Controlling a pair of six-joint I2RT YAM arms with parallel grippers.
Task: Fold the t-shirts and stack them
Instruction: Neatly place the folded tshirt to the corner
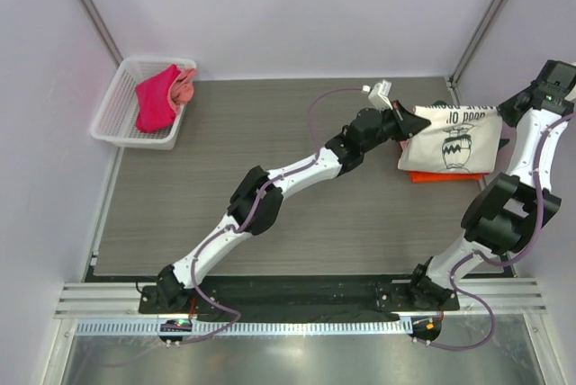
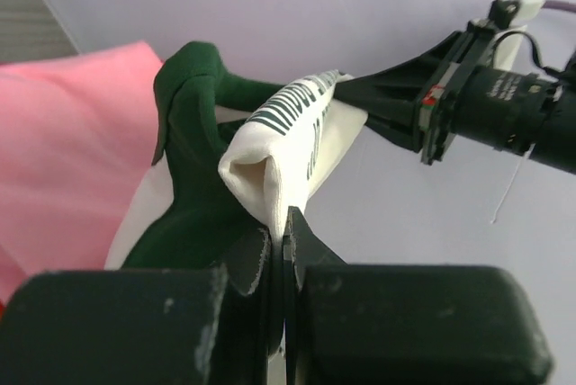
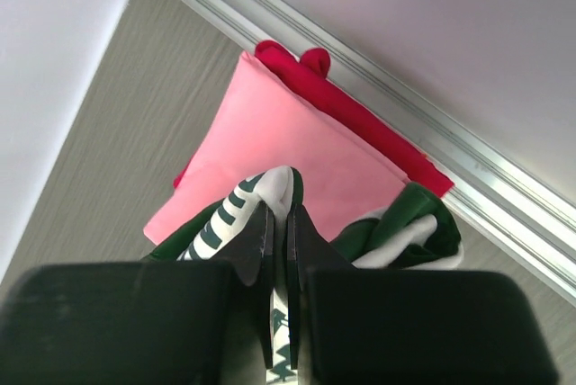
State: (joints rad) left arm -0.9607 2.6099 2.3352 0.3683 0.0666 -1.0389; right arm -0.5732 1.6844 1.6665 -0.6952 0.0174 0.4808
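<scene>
Top external view, cream Charlie Brown t-shirt (image 1: 454, 140) held over an orange t-shirt (image 1: 441, 176) at the table's (image 1: 270, 124) far right corner, magenta t-shirt (image 1: 155, 102) in the white basket (image 1: 110, 120) at the far left corner, left wrist view, left gripper (image 2: 281, 241) clenched on a cream fold, pink t-shirt (image 2: 63, 151) below, right wrist view, right gripper (image 3: 279, 223) pinching the printed edge above the pink t-shirt and a red t-shirt (image 3: 360, 120).

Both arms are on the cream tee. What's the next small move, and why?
Probably lower both together: the left gripper and right gripper each pinch an edge of the cream shirt, which hangs over the folded pink shirt.
</scene>
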